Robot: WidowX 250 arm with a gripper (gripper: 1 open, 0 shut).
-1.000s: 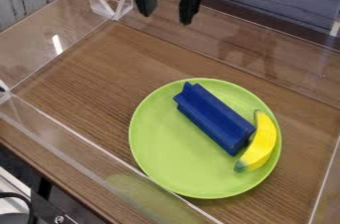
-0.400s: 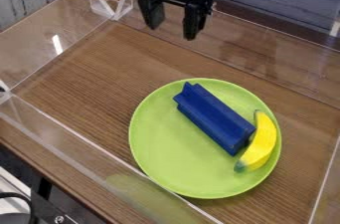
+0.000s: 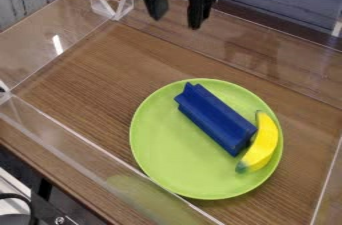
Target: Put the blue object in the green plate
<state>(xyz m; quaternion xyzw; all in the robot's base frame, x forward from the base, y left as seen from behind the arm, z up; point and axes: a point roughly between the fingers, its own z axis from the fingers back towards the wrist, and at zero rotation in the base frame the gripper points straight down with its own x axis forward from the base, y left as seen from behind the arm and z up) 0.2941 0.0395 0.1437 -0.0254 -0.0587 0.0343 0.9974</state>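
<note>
Nearest you is the clear plastic wall (image 3: pixel 80 169) that fences the wooden table (image 3: pixel 94 84), a low transparent barrier running round the work area. Just inside it sits the green plate (image 3: pixel 167 149), round, flat and lime-coloured, toward the right of the surface. You have two things lying in it: the blue object (image 3: pixel 214 119), a long dark-blue block with a stepped ridged top, rests diagonally across the plate's upper middle, wholly within the rim; and a yellow banana-shaped toy (image 3: pixel 262 142) lies along the plate's right side, touching the block's lower right end. Beyond the plate there is bare wood. At the far edge your gripper (image 3: pixel 178 5) hangs well apart from the plate, pointing down, its two dark fingers (image 3: pixel 198 11) spread wide with nothing between them.
</note>
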